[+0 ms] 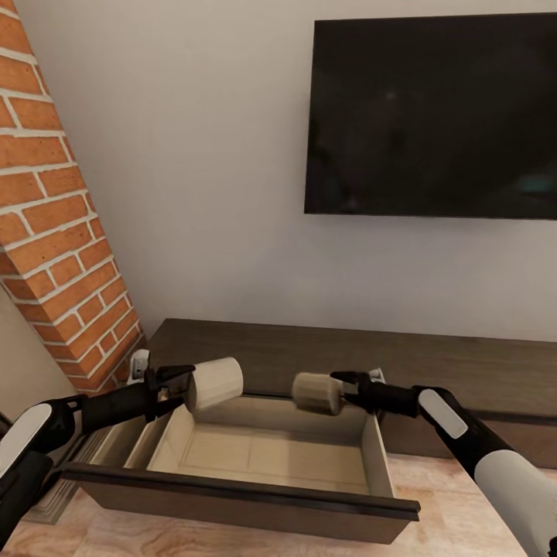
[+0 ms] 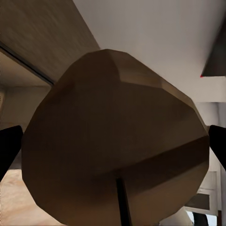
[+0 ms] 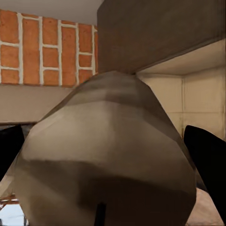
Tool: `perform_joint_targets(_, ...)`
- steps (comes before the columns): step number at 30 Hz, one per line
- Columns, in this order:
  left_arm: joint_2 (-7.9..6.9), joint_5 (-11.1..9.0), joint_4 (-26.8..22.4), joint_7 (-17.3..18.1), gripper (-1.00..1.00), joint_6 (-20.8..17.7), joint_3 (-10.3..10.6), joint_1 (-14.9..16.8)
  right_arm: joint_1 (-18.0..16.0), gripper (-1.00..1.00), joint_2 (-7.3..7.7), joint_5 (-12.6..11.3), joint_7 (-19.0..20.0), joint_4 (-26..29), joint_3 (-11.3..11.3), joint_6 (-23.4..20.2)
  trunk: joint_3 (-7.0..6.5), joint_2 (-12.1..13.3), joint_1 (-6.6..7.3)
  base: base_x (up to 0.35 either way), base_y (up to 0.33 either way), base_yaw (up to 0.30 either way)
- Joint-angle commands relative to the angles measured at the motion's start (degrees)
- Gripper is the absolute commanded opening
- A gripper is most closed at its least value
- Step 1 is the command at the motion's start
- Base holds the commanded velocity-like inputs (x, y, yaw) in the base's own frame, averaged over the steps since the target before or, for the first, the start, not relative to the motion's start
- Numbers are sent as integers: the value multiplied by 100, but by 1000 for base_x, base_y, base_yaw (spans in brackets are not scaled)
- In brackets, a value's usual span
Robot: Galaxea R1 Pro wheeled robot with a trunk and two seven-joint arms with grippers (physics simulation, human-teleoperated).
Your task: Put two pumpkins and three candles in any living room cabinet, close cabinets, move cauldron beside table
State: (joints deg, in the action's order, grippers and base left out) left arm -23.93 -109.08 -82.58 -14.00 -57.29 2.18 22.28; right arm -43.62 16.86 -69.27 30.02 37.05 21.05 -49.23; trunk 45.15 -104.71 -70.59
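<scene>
Left hand pinches one pale candle and right hand pinches another candle, both above the cabinet's open drawer.

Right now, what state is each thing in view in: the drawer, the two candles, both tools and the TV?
cabinet: one drawer pulled open, the rest shut.
open drawer: nothing visible inside.
left candle: held lying sideways over the drawer, unlit.
right candle: held lying sideways over the drawer, unlit.
left tool: shut on the left candle.
right tool: shut on the right candle.
TV: wall-mounted, screen dark.
</scene>
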Motion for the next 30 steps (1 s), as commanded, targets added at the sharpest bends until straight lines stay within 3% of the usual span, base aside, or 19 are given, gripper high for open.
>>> perform_joint_targets(1, -5, -68, -3, -57, -100, -1, 12, 4, -7, -100, -2, -14, -114, 1, 17, -31, 5, -3, 1, 6, 0, 0)
perform_joint_targets(4, -22, -58, -3, -81, -100, 0, 18, 4, -7, -100, -20, -4, -648, 12, 28, -54, 5, -3, 1, 2, 0, 0)
perform_joint_targets(11, -416, -17, -26, -145, -100, 12, 212, 4, -7, -100, -73, 17, -2106, 34, 31, -51, 5, -3, 1, 0, 0, 0)
perform_joint_targets(13, -490, -12, -28, -338, -100, 16, 243, 4, -7, -100, -124, 18, -2453, 66, 29, -51, 5, -3, 1, 0, 0, 0)
perform_joint_targets(18, -494, -41, -78, -1448, -100, 34, 248, 15, -16, -100, -487, 67, -2923, 122, 34, -57, 5, -3, 1, 0, 0, 0)
perform_joint_targets(25, -445, -12, -166, -2093, -100, 42, 314, 51, -32, -100, -930, 348, -3266, 155, 77, -52, 5, -3, 1, 0, 0, 0)
perform_joint_targets(30, -415, -1, -410, -2528, -100, 50, 492, 64, -33, -100, -1319, 947, -3583, 397, 230, -34, 5, -3, 1, 0, 0, 0)
